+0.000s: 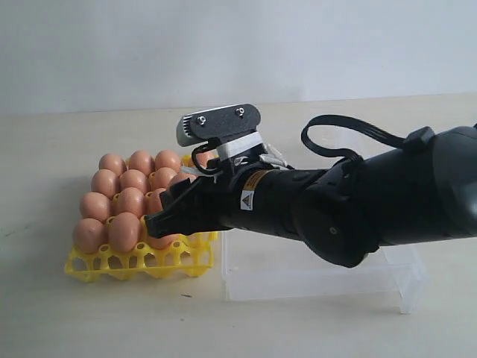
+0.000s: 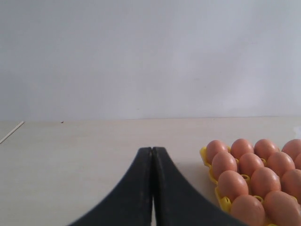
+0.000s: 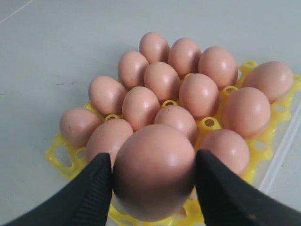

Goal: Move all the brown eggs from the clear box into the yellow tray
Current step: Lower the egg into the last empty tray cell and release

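Orange-brown, smooth, faintly glossy: one brown egg [image 3: 153, 174], gripped across its narrow width by the black fingers [image 3: 94, 188] of the right tool [image 3: 151, 162]. Jaws spread wide, one pad pressed to each flank. Long axis at right angles to the line between the pads, seemingly upright; blunt or pointed end up, impossible to say. Held low over the front row of the yellow tray [image 1: 195, 262], on the half nearer the clear box [image 1: 320, 287]. Seated in a cup or just above it, cannot tell.

Beyond it, over a dozen matching eggs [image 1: 123, 231] packed in rows, upright in their cups. Long axes vertical, rounded tops up, neighbours touching or nearly so. Same even colour and soft sheen throughout.

Tray flat on the pale counter [image 1: 89, 321], just beside the box. Left tool [image 2: 152, 151] low over the counter beside the tray, black fingers pressed together, gripping nothing
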You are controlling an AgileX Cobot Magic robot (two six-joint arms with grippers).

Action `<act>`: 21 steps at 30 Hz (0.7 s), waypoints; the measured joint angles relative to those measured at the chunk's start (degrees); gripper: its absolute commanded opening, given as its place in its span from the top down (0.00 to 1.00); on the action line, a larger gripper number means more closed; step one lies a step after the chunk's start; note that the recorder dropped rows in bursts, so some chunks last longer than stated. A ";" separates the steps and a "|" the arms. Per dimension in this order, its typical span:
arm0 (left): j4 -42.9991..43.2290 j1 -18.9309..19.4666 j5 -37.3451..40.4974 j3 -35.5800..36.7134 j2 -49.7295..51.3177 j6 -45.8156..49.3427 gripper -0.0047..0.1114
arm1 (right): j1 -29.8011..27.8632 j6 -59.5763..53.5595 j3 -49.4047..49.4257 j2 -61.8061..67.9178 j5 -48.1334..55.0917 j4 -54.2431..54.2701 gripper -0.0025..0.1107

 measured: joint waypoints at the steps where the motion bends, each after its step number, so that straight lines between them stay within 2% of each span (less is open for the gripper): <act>1: 0.00 0.00 0.00 0.00 0.00 0.00 0.96 | 0.09 -0.50 0.00 -0.02 0.00 0.00 0.98; 17: 0.00 0.00 0.00 0.00 0.00 0.00 0.96 | 0.09 -1.88 0.00 6.18 0.49 0.00 0.98; 21: 0.00 0.00 0.00 0.00 0.00 0.00 0.96 | 0.09 -1.88 0.00 6.71 -1.45 0.00 0.93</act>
